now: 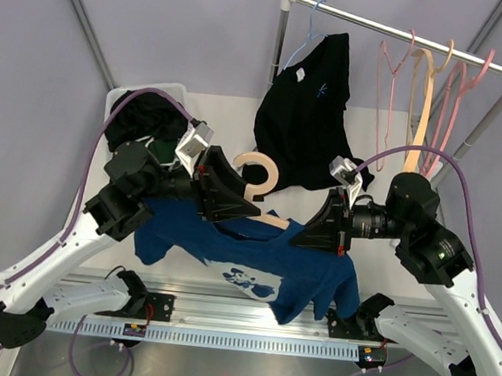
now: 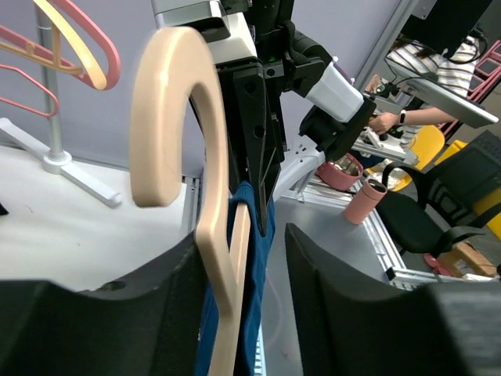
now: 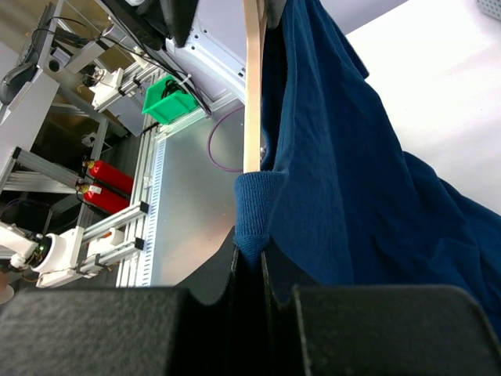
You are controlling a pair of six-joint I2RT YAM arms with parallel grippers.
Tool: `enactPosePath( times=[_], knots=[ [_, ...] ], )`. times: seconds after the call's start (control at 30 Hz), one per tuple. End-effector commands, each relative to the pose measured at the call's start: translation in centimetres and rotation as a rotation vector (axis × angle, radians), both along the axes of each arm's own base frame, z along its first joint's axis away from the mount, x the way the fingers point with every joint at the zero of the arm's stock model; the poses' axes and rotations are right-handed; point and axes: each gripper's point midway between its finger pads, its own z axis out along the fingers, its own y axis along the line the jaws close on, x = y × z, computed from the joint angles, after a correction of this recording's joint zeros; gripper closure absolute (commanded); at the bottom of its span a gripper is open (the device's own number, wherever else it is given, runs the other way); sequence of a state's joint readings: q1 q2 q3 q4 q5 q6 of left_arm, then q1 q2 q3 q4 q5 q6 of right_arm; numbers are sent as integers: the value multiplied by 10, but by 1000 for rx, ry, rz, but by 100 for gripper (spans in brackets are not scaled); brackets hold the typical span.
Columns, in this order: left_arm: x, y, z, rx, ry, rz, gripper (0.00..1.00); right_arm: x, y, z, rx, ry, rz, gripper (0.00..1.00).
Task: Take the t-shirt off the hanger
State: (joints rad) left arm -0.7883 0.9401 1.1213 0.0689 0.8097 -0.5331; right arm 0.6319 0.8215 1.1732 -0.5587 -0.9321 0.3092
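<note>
Left gripper (image 2: 241, 239): fingers apart, straddling hanger (image 2: 168, 117) neck.
Right gripper (image 3: 250, 254): pinched on t-shirt (image 3: 352, 180) collar.
Table (image 1: 222, 123) far edge: black shirt (image 1: 310, 114) on rail (image 1: 408, 32).

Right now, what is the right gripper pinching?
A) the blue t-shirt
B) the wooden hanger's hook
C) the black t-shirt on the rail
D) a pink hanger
A: in the right wrist view, the right gripper is shut on a ribbed edge of the blue t-shirt, beside the wooden hanger.

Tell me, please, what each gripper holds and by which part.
The right gripper pinches the blue t-shirt by its neckband; left gripper straddles the wooden hanger at its neck, unclamped.
</note>
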Motion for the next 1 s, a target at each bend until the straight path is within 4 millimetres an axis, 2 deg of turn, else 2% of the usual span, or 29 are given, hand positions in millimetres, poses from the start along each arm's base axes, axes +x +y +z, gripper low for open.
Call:
enactPosePath(
  times=[0.0,0.07,0.1,0.23,0.3,0.4,0.43,0.5,0.53,0.63,0.77,0.97],
  knots=[
    [-8,-1,11,-15,-32,-53,61,-2,2,21,75,-88,35,100],
    [-10,-1,10,-11,-31,-69,79,0,3,20,72,-83,30,100],
    [-9,-1,10,-12,-27,-61,100,1,4,20,71,-82,27,100],
    [-8,2,13,-22,-26,-35,100,11,8,16,53,-69,0,100],
    [-7,5,16,-26,-34,-7,100,18,10,15,42,-68,-21,95],
    [-1,12,19,-12,-29,67,100,25,10,19,23,-86,-54,49],
    [-3,17,25,-22,-49,89,100,27,9,19,14,-93,-63,22],
    [5,22,24,-4,-41,157,100,26,4,16,-21,-129,-66,3],
    [2,29,30,-16,-52,178,100,27,1,14,-32,-163,-82,0],
    [0,44,37,-25,-70,246,100,35,-8,2,-66,-202,-163,1],
    [-3,64,39,-23,-84,325,100,42,-18,-13,-108,-238,-233,0],
    [-10,90,45,-50,-96,413,100,47,-25,-16,-121,-254,-288,1]
  ],
)
